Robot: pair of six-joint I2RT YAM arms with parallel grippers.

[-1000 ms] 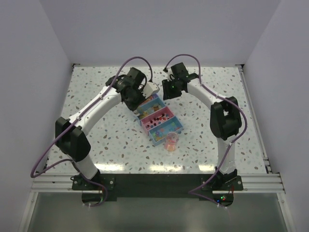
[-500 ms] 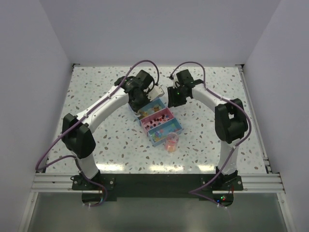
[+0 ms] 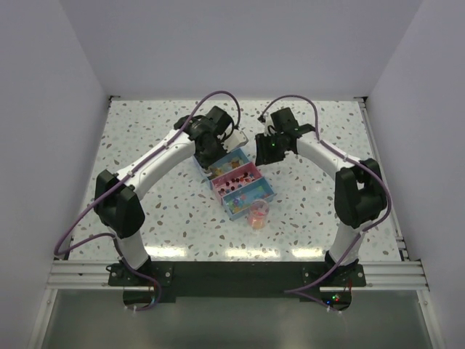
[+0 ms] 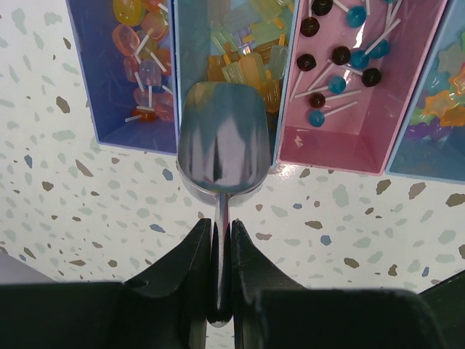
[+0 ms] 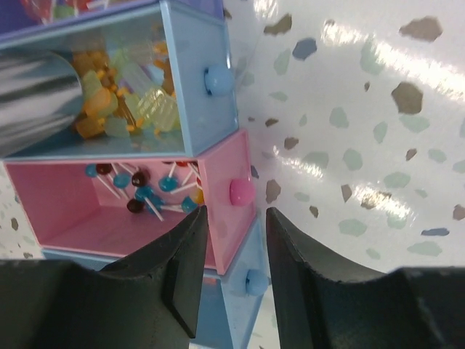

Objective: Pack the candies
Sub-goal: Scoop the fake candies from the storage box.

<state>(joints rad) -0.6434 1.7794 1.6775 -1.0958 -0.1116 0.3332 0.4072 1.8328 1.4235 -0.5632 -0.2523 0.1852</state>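
Gripping scoop (image 4: 224, 138) handle, left fingers (image 4: 192, 262) sit just behind candies (image 4: 243, 62); right fingers (image 5: 182, 262) parted, empty, beside pink drawer (image 5: 220, 178).

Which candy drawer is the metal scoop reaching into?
The light blue drawer holding yellow and orange candies, between the purple drawer and the pink drawer.

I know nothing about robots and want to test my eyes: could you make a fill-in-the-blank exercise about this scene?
The left gripper is shut on the handle of a shiny metal ___.
The dark and blue ball lollipops lie in the ___ plastic drawer.
The right gripper hangs ___ by that drawer's round knob.
Missing: scoop; pink; open.
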